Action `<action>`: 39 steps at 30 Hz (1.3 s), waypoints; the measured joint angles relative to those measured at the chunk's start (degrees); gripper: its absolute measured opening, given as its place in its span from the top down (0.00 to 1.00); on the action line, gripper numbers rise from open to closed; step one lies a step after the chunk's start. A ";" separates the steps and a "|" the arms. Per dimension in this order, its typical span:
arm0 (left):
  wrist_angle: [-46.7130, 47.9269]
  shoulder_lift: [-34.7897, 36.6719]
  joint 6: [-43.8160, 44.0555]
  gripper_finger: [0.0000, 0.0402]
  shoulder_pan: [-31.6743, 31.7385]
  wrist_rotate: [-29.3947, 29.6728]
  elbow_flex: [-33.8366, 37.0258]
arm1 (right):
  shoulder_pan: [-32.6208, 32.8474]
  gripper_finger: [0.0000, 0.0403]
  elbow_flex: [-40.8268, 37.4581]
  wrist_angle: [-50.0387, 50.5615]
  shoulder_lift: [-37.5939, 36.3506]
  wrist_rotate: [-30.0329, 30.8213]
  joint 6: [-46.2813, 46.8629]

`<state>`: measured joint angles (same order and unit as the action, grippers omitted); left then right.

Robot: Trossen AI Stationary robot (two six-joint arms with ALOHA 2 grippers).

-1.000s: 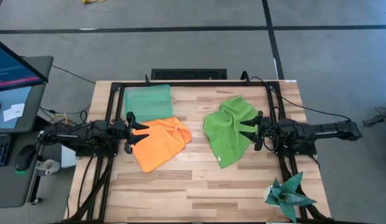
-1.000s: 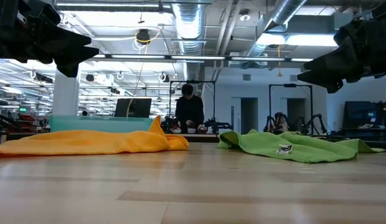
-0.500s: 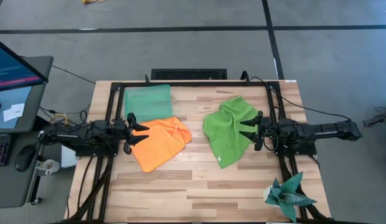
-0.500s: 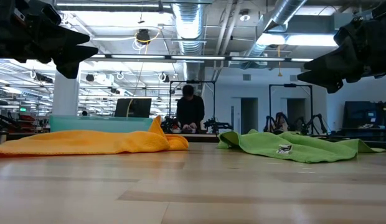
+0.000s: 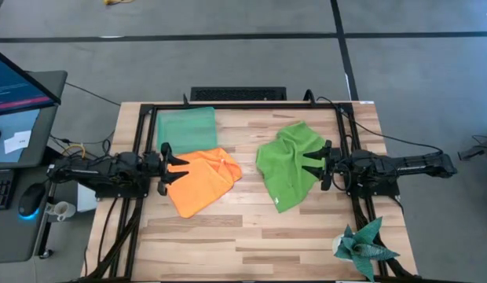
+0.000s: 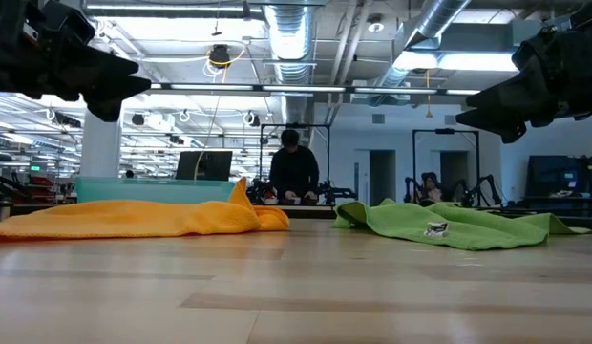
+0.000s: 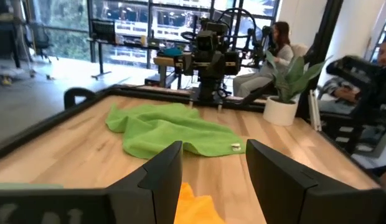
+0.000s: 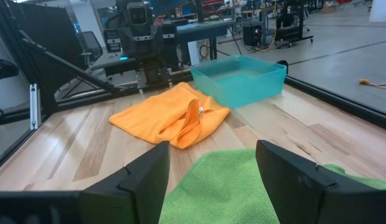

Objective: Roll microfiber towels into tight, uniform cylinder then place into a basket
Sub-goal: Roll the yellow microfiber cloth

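You are looking at the left tool (image 5: 175, 166) hovering above the table (image 5: 251, 236) at its left side, over the left edge of the orange towel (image 5: 202, 180). Its fingers are standing spread apart and are gripping nothing (the left wrist view is showing a clear gap between them, with a bit of orange cloth below). Just beyond that tool, in the far left corner, the teal basket (image 5: 187, 128) is sitting with nothing visible inside it, its near wall touching or just meeting the orange towel's far edge. The orange towel is lying loose and rumpled, not rolled, left of the table's middle.

Moving right, you are seeing the green towel (image 5: 287, 163) lying crumpled and unrolled too, well apart from the orange one, with a small white tag (image 6: 436, 229) showing on it in the low view. The right tool (image 5: 315, 164) is hanging over the green towel's right edge, fingers parted and holding nothing. In the near right corner a spiky teal star-shaped object (image 5: 364, 247) is resting at the table's edge.
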<state>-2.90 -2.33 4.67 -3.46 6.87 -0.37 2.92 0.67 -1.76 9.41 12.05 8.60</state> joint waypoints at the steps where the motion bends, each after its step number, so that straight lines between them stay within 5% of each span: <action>1: 0.00 -0.01 -1.58 0.58 0.00 0.01 -0.01 | 0.02 0.35 -0.02 -0.01 0.00 -0.01 0.00; 11: -1.64 -0.07 -7.89 0.58 0.00 4.01 0.00 | 0.02 0.35 -0.02 0.00 0.00 0.00 0.00; 15: -1.16 -0.09 -7.20 0.58 0.02 8.62 -0.01 | 0.02 0.35 -0.01 -0.01 0.00 -0.01 0.00; 24: -1.87 -3.76 -2.98 0.49 0.01 8.78 -0.01 | 0.00 0.35 0.00 -0.02 0.00 -0.01 0.00; 34: -23.61 -7.53 -4.01 0.47 -0.03 7.91 -0.20 | 0.02 0.35 0.00 -0.01 0.00 0.00 0.00; 39: -23.41 -13.77 -9.45 0.49 -0.02 7.40 -6.65 | 0.01 0.35 -0.02 -0.02 0.01 -0.01 0.00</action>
<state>-26.31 -16.10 -4.78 -3.49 14.27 -7.02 2.93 0.65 -1.78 9.42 12.03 8.60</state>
